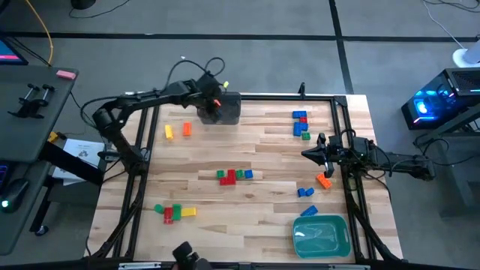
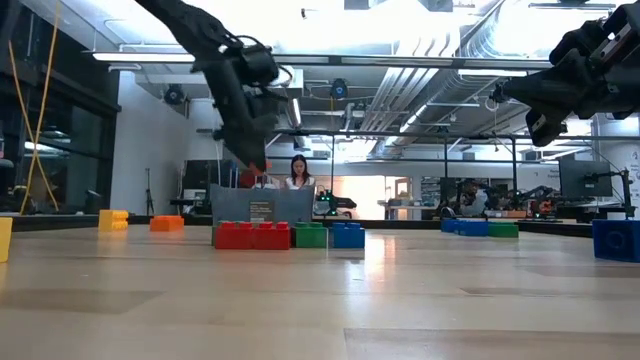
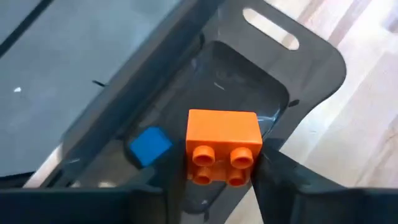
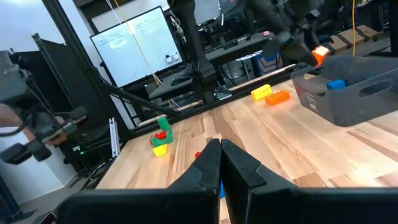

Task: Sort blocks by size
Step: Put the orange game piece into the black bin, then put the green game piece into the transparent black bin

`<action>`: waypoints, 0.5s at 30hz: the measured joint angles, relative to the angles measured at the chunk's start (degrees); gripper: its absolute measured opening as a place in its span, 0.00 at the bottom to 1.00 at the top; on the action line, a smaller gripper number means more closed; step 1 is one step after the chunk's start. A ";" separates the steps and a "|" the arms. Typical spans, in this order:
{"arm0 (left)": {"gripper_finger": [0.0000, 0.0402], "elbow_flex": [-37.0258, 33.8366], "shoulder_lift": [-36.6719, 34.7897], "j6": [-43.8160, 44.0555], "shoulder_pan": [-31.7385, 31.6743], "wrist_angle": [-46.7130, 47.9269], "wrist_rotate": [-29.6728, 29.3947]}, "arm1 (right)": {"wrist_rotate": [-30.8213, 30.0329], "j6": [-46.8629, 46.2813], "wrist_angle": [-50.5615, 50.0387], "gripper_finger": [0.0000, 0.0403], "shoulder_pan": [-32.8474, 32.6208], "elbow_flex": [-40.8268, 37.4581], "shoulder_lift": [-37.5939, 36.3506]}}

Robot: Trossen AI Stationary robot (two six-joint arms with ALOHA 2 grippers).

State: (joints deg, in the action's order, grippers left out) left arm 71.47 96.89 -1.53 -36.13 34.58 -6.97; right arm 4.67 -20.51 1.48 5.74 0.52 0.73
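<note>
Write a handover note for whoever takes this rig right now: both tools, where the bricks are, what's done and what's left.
Left tool: over the dark grey plastic bin, small orange studded brick between its fingers.
Right tool: shut, empty, waiting at the right edge.
Done: one small blue brick in the bin.
Left: brick clusters scattered on the wooden table; teal tray looks empty.

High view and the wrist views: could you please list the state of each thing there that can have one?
Left gripper: over the bin, fingers around an orange block.
Orange block: held above the bin, studs toward the camera.
Bin: holds a blue block.
Right gripper: fingers shut, empty, at the table's right side.
Tray: no block seen inside.
</note>
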 joint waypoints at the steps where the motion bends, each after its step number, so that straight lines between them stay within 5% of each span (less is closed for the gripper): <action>1: 0.43 0.74 1.20 0.01 0.20 0.52 -0.04 | 0.00 0.00 -0.02 0.00 0.00 0.00 0.00; 9: 0.70 10.85 4.74 1.10 1.10 9.86 2.23 | -0.01 0.02 -0.01 0.00 0.00 0.01 0.00; 15: 0.71 11.95 1.36 9.64 4.89 -4.98 20.95 | 0.00 0.00 -0.01 0.00 0.00 0.01 0.00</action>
State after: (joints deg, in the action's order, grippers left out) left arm 83.42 98.24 8.11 -31.25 29.61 13.98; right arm 4.67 -20.51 1.46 5.74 0.52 0.73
